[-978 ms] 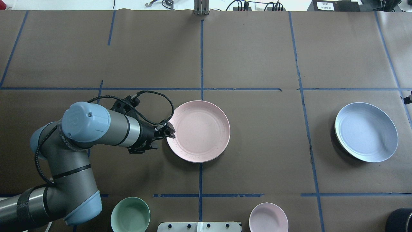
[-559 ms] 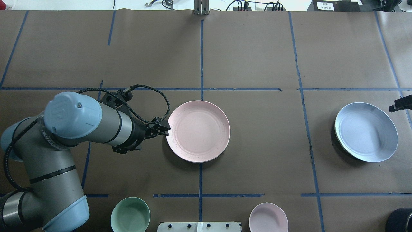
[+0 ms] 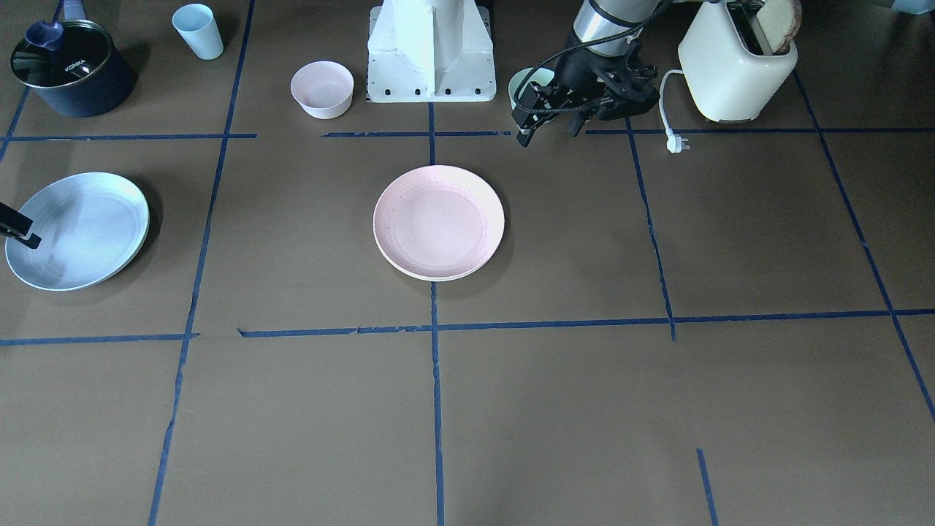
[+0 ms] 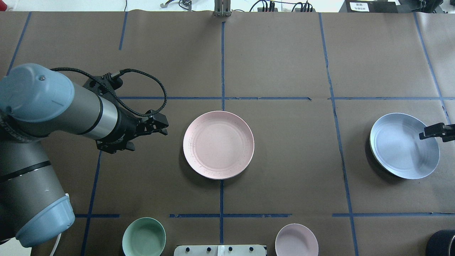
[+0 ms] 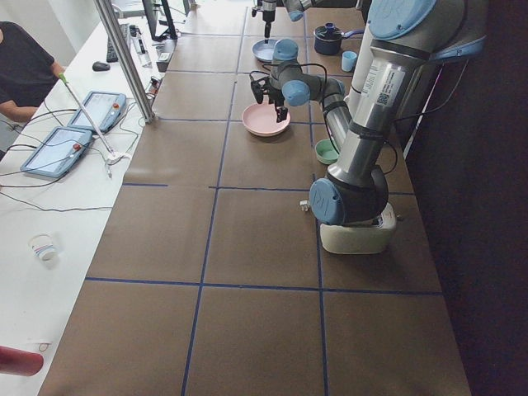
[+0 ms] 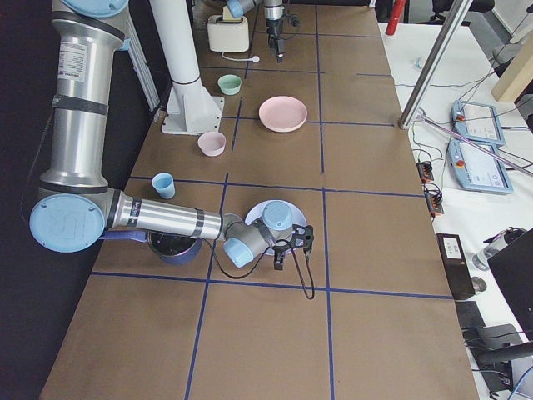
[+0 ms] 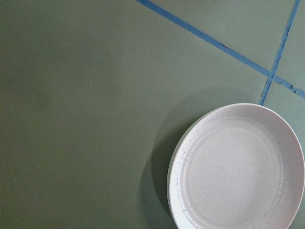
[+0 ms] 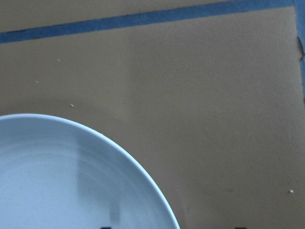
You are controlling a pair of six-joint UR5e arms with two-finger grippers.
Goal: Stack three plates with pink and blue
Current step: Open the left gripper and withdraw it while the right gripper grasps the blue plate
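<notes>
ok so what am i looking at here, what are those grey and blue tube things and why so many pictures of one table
Those are two robot arms, each ending in a two-finger end effector. Four fixed cameras watch the table: one from overhead, one facing the robot, one at each table end. The two close-ups come from cameras on the wrists. On the table lie a pink plate in the middle and a blue plate toward the robot's right, plus a green bowl, a small pink bowl, a pot, a cup and a toaster. The left end effector hangs open beside the pink plate, not touching it; the right end effector hovers at the blue plate's rim. Neither holds anything.
</notes>
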